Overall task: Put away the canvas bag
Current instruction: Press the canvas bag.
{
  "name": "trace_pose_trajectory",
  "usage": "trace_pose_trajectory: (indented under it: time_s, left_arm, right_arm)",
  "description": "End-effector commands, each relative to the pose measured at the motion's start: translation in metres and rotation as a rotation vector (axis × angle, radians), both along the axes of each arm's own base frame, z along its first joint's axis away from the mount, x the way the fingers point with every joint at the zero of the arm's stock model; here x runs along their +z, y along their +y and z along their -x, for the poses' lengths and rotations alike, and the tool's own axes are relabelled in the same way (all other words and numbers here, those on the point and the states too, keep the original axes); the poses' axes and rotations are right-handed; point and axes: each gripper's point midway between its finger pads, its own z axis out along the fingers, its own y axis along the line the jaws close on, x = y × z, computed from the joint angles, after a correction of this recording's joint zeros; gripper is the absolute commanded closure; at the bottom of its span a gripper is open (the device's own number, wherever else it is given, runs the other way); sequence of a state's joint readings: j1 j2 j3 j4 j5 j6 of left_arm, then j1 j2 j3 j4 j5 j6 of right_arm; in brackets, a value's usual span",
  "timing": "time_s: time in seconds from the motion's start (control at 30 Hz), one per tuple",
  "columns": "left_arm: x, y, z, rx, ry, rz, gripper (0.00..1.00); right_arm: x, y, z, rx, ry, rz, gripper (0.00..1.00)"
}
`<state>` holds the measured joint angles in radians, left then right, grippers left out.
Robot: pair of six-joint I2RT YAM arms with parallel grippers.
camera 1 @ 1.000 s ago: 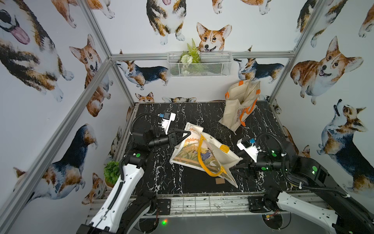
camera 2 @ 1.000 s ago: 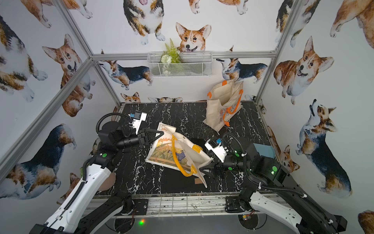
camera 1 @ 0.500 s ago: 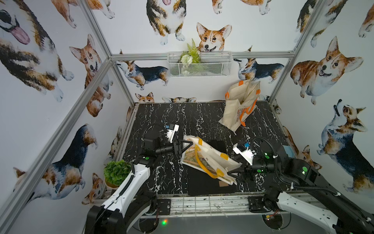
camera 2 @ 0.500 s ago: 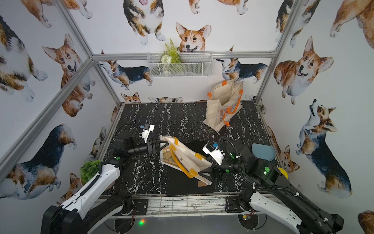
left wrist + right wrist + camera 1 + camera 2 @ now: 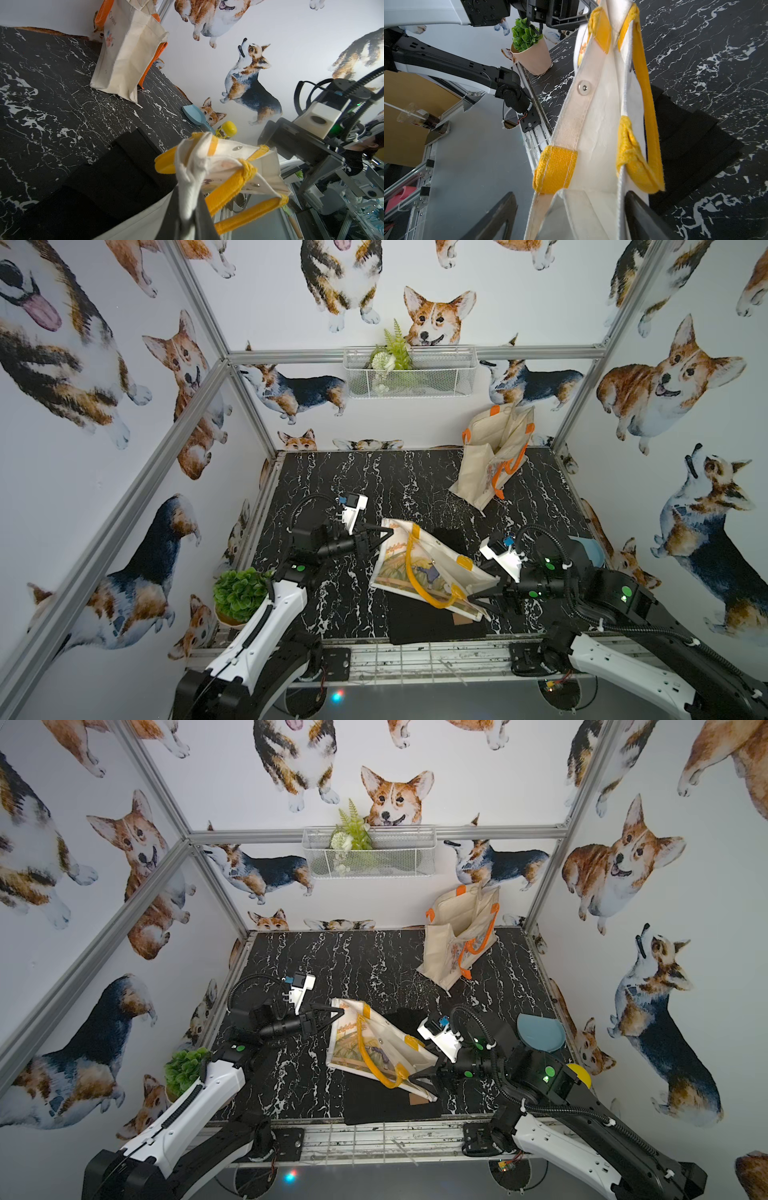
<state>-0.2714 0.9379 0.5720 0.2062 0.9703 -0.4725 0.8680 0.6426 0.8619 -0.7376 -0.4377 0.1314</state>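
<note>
Black marble table (image 5: 415, 481), front middle: canvas bag (image 5: 419, 568) with yellow handles (image 5: 411, 568), long axis running arm to arm. One rim corner pinched tight in left gripper (image 5: 387, 533); opposite end straddled by right gripper (image 5: 476, 602), jaws spread wide, unclamped.

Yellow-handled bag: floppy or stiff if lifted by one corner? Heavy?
Likely floppy: where the left gripper pinches a corner, the yellow-handled bag bunches and folds. Probably light: thin cloth, nothing visible inside from the right wrist. Loose handles may swing or snag.
</note>
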Motion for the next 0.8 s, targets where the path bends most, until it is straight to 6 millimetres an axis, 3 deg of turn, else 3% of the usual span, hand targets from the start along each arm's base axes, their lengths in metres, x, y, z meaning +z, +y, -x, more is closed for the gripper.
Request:
trace_pose_trajectory:
  time_s: [0.0,0.47,0.77]
  left_arm:
    - [0.0,0.005,-0.005,0.042,-0.031,-0.076,1.0]
    - [0.004,0.014,-0.042,0.14,0.01,-0.129,1.0]
    - [0.01,0.011,-0.049,0.126,0.036,-0.105,1.0]
  right_arm:
    - [-0.005,-0.006,0.007,-0.001,0.008,-0.009,0.16]
    - [-0.014,-0.001,0.002,-0.033,0.022,-0.029,0.1]
    - [-0.027,0.003,-0.001,-0.049,-0.029,0.053,0.12]
